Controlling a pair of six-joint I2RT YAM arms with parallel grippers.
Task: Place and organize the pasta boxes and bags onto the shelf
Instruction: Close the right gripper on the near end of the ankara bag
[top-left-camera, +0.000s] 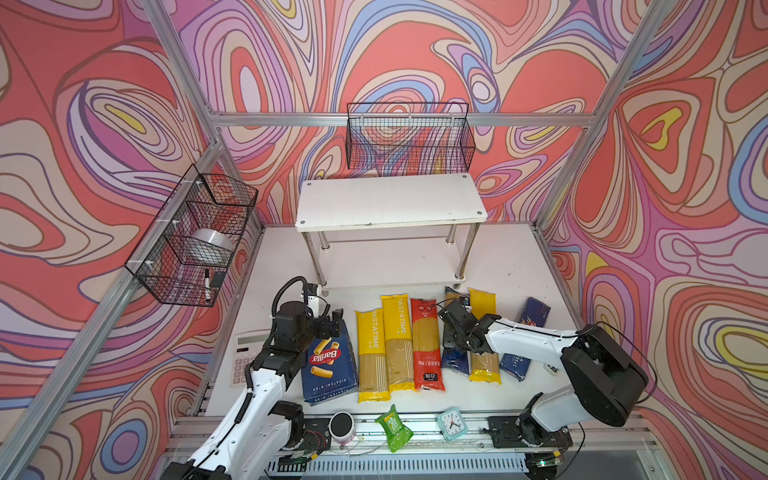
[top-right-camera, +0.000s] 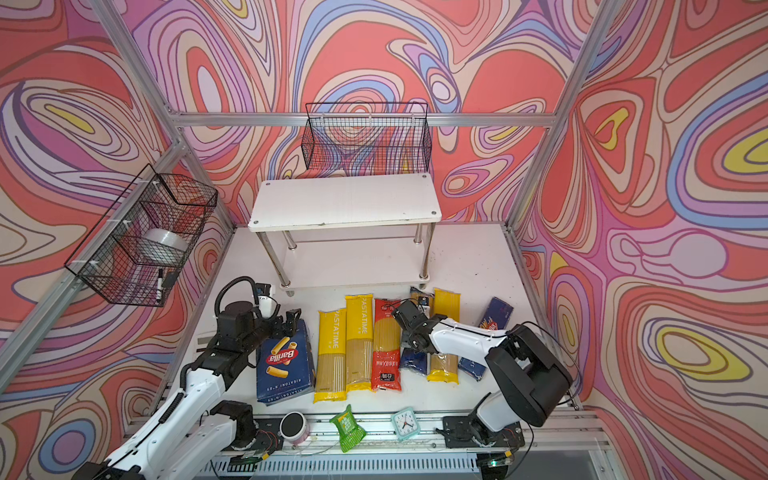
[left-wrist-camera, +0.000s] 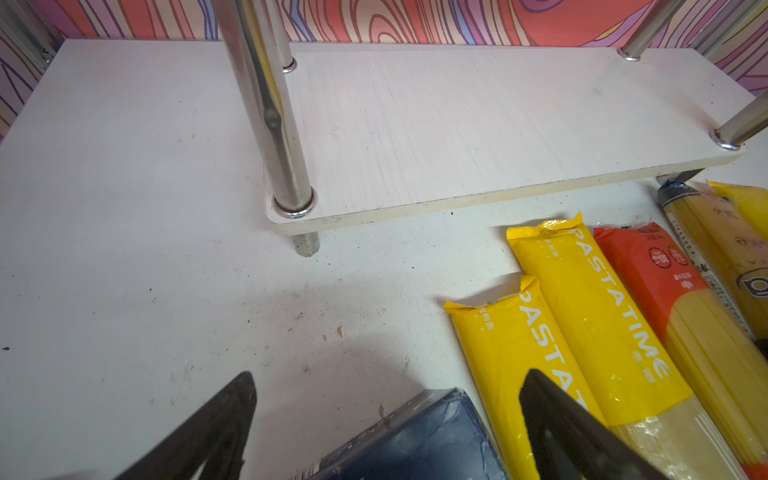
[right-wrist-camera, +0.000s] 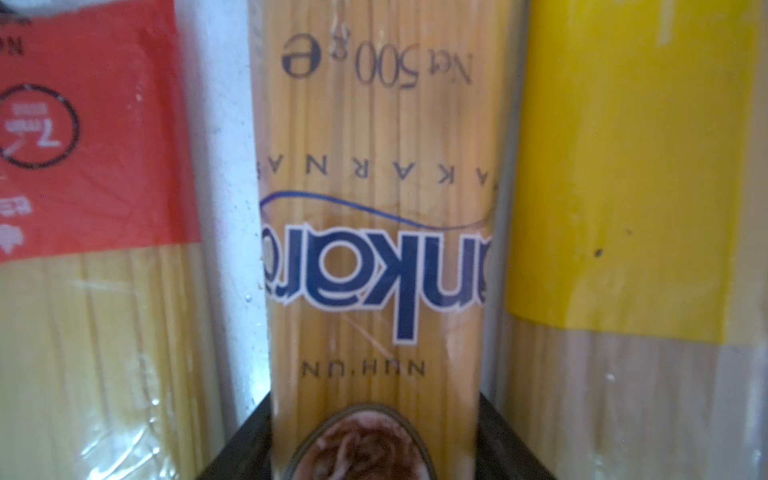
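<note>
The white two-tier shelf (top-left-camera: 390, 203) stands at the back, both tiers bare. In front lie the wide Barilla box (top-left-camera: 330, 365), two yellow bags (top-left-camera: 371, 353) (top-left-camera: 397, 340), a red bag (top-left-camera: 426, 345), a gold and dark blue bag (right-wrist-camera: 374, 257), a third yellow bag (top-left-camera: 482, 303) and the narrow blue box (top-left-camera: 525, 340). My left gripper (left-wrist-camera: 386, 415) hangs open over the far end of the wide box, touching nothing. My right gripper (right-wrist-camera: 374, 436) points down on the gold and blue bag, its fingers (right-wrist-camera: 245, 440) pressed against both long sides.
Black wire baskets hang on the back wall (top-left-camera: 409, 137) and left wall (top-left-camera: 195, 237). A calculator (top-left-camera: 245, 357) lies left of my left arm. A small speaker (top-left-camera: 341, 426), green packet (top-left-camera: 394, 428) and mint clock (top-left-camera: 451, 423) sit along the front rail.
</note>
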